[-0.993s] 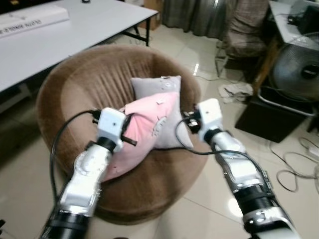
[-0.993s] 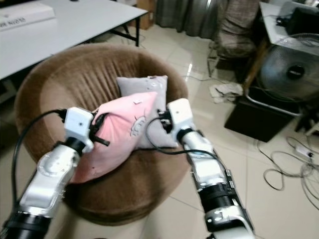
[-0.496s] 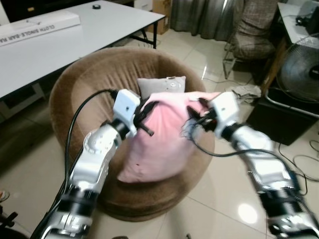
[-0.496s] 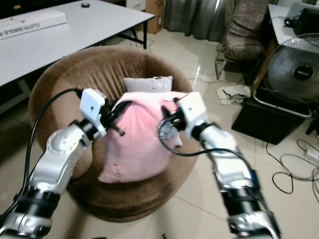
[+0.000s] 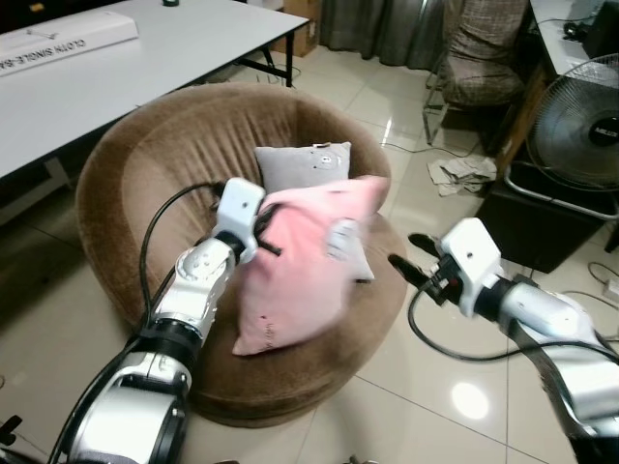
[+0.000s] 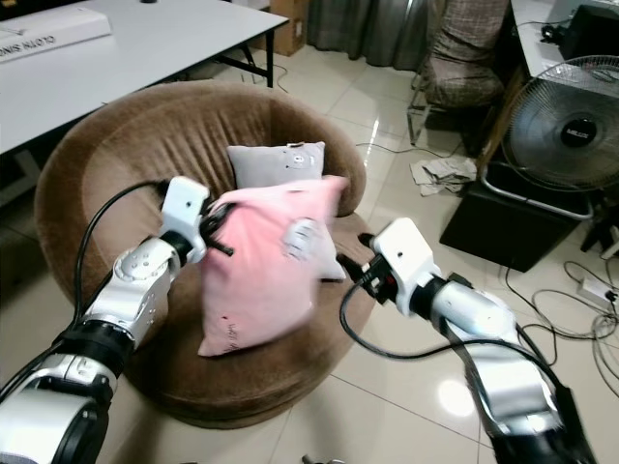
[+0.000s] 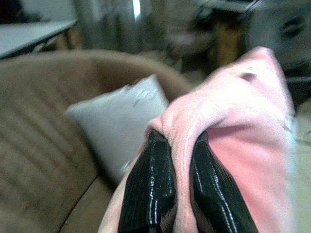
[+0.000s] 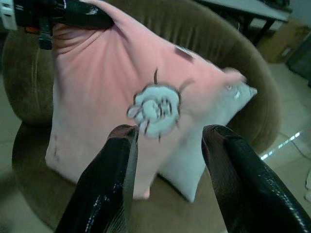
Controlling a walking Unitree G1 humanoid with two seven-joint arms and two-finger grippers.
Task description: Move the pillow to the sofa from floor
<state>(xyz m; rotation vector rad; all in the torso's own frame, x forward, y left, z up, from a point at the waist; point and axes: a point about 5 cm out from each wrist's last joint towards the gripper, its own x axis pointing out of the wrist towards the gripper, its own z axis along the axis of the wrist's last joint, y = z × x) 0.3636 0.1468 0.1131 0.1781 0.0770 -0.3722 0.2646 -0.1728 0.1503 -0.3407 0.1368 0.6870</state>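
A pink pillow (image 5: 295,261) with a small white animal patch hangs tilted over the seat of the round brown sofa (image 5: 145,164). My left gripper (image 5: 263,224) is shut on the pillow's upper left corner (image 7: 181,141), with a fold of pink cloth pinched between the black fingers (image 7: 151,184). My right gripper (image 5: 408,256) is open and holds nothing; it sits off the sofa's right rim, a short way from the pillow (image 8: 121,92). A grey pillow (image 5: 305,164) leans against the sofa's backrest behind the pink one.
A white table (image 5: 116,68) with a long white box (image 5: 58,43) stands at the back left. A standing fan (image 5: 575,130), a black box (image 5: 537,227) and cables on the tiled floor (image 5: 455,387) lie to the right. A chair (image 5: 479,48) stands behind the sofa.
My right gripper has let go of the pink pillow and drawn back to the right. The pillow now hangs from the left gripper alone, lower over the seat.
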